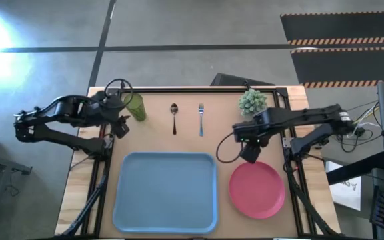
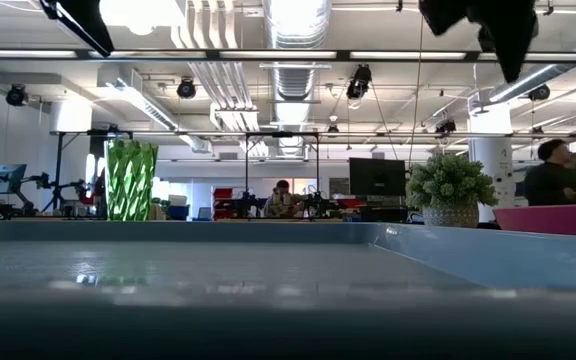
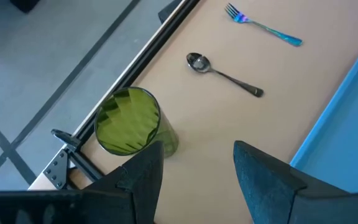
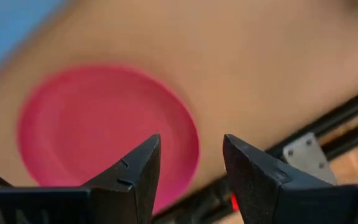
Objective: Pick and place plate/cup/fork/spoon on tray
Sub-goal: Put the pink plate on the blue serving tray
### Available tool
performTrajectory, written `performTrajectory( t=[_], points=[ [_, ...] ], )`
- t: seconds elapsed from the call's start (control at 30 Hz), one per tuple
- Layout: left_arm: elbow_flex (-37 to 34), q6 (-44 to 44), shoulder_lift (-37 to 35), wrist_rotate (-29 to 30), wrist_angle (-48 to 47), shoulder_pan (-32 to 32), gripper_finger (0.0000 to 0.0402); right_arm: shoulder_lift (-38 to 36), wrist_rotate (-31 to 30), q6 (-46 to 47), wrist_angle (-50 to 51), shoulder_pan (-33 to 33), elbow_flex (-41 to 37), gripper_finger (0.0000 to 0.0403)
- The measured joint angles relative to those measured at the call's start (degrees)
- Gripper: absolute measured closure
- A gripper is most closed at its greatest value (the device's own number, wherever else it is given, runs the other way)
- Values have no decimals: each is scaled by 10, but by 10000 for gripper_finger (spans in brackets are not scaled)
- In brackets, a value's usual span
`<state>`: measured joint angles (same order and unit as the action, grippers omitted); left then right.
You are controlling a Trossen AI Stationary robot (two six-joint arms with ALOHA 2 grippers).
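Note:
The pink-red plate (image 1: 257, 190) lies flat on the table, right of the light-blue tray (image 1: 165, 192). My right gripper (image 1: 250, 153) hangs open above the plate's far-left rim, pointing down; its wrist view shows the plate (image 4: 98, 124) below its gripper (image 4: 191, 158), clear of the fingers. The green cup (image 1: 136, 107) stands upright at the far left. My left gripper (image 1: 119, 124) is open in the air just left of and nearer than the cup (image 3: 129, 121), touching nothing. The spoon (image 1: 174, 118) and fork (image 1: 201, 119) lie side by side beyond the tray.
A small spiky potted plant (image 1: 252, 101) stands at the far right, just beyond my right arm. The table's black frame rail (image 3: 135, 68) runs along the far edge behind the cup. People and desks show in the room beyond the table (image 2: 283, 200).

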<state>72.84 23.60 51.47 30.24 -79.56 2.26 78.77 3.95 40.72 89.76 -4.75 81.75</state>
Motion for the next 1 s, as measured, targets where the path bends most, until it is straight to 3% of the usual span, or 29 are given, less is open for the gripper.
performTrajectory(
  t=[0.3,0.63,1.0],
  points=[
    [-1,0,-5,0,1,0,223,-8,36,-17,-49,-13,-154,239],
    [-1,0,14,-3,13,0,224,-49,79,-35,-312,-15,-293,239],
    [-1,1,26,-16,32,0,224,-48,96,-95,-336,-15,-368,239]
  ],
)
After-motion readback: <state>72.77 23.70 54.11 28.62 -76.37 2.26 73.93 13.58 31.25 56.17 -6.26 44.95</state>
